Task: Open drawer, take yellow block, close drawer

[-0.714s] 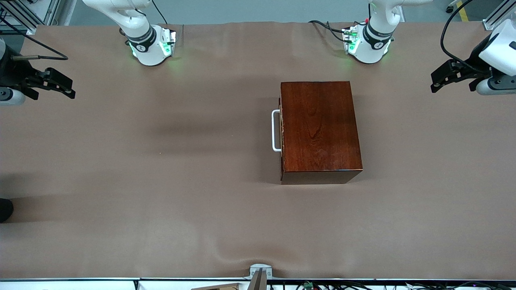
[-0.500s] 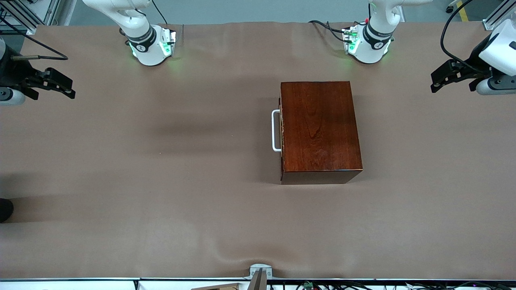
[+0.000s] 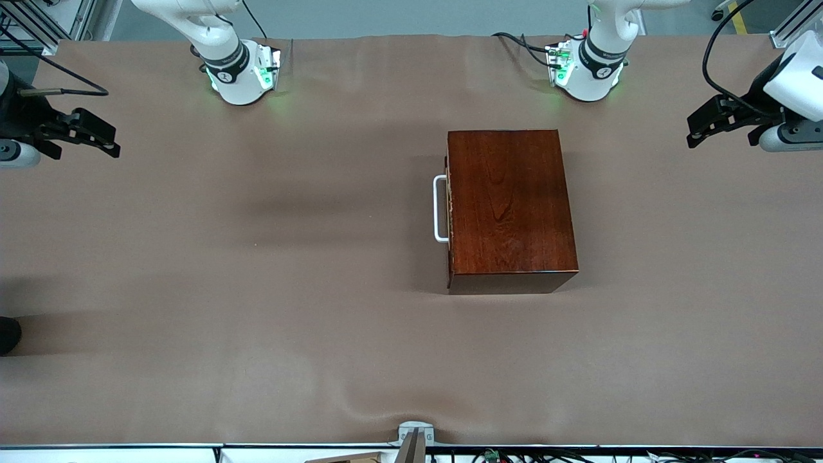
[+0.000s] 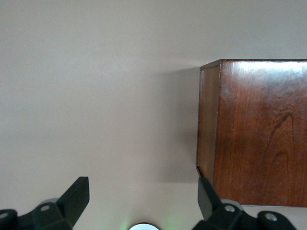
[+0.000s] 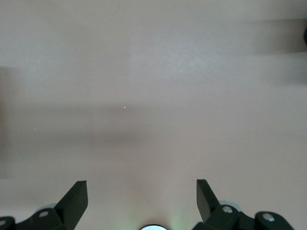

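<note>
Nothing is changing across the 3 front pictures: the glossy mahogany box [image 3: 511,209] is sitting mid-table with its drawer [image 3: 448,209] shut, white U-shaped bar handle [image 3: 440,209] facing the right arm's end. The yellow block is showing nowhere, presumably lying inside. The left gripper [image 3: 720,122] and right gripper [image 3: 87,135] are both waiting with fingers spread over the table's 2 ends, so the opening is not yet starting.
</note>
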You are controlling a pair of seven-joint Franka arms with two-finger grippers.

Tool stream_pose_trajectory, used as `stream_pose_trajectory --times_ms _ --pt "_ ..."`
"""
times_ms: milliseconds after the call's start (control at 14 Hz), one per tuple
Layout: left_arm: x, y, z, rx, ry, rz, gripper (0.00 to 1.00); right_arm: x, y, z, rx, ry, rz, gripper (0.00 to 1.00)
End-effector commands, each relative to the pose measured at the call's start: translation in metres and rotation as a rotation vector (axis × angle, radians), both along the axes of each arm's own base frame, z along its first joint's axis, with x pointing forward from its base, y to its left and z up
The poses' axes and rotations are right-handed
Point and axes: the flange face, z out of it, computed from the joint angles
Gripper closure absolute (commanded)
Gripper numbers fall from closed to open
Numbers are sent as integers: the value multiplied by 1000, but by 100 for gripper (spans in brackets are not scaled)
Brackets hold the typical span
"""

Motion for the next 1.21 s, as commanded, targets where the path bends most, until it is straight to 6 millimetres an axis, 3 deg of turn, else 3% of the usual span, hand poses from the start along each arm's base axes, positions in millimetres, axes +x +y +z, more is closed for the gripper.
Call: stream_pose_trajectory --times_ms 0,214,714,1143 --pt "4 -18 -4 -1 11 -32 0 -5 -3 2 18 -6 3 0" --pt "18 -75 -13 -8 17 -95 0 -4 -3 2 18 -6 3 0" --pt "15 -262 -78 -12 49 -159 0 -5 -3 2 18 -6 3 0" --pt "9 -371 -147 26 20 -106 0 -5 -3 2 18 -5 3 0"
